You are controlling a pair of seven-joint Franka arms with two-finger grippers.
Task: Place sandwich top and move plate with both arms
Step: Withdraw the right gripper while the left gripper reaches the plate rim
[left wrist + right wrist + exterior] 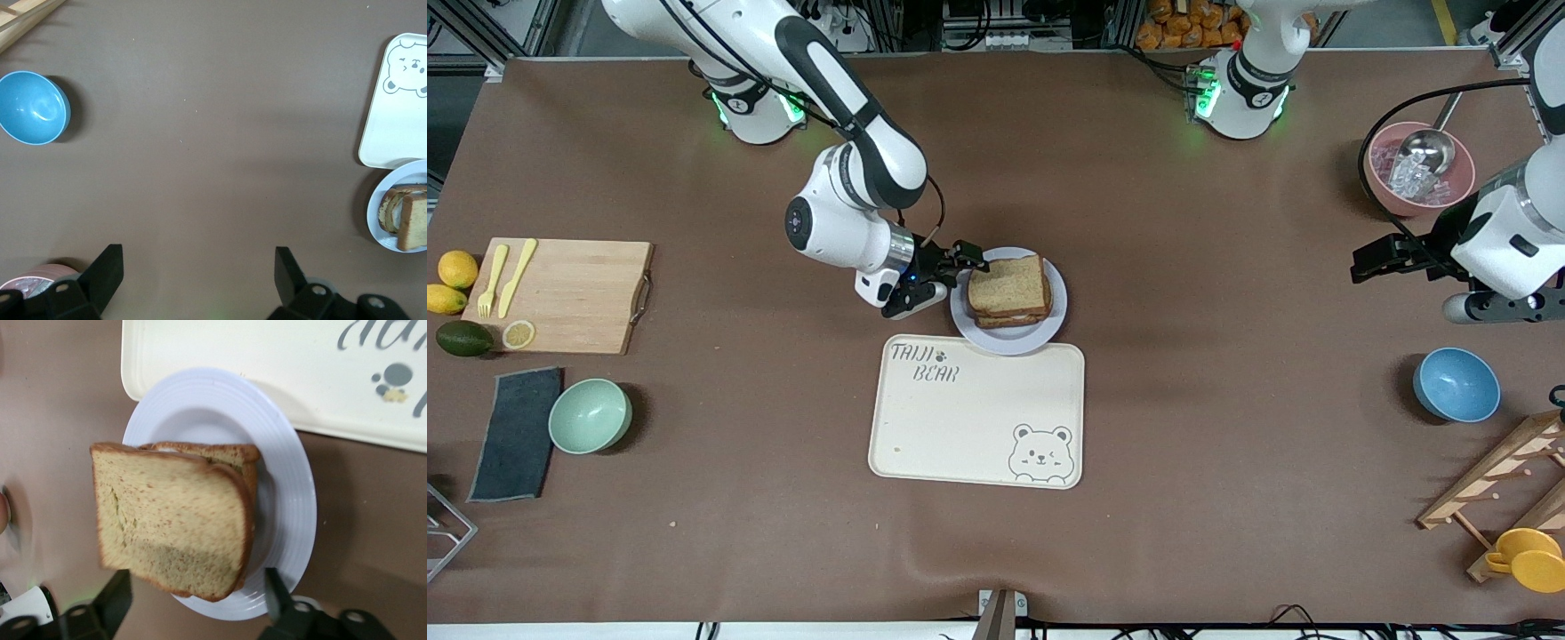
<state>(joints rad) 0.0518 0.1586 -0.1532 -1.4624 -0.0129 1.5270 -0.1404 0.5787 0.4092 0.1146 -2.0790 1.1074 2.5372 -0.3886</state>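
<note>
The sandwich top, a plain brown bread slice, lies on the lower sandwich layers on the small round plate. In the right wrist view the slice covers most of the plate and sits a little askew over the layer beneath. My right gripper is at the plate's edge toward the right arm's end, open, its fingers apart from the bread's crust. My left gripper hangs open over bare table between the pink and blue bowls, holding nothing.
The cream bear tray touches the plate's nearer edge. A blue bowl, a pink bowl with a ladle and a wooden rack are at the left arm's end. A cutting board and a green bowl are at the right arm's end.
</note>
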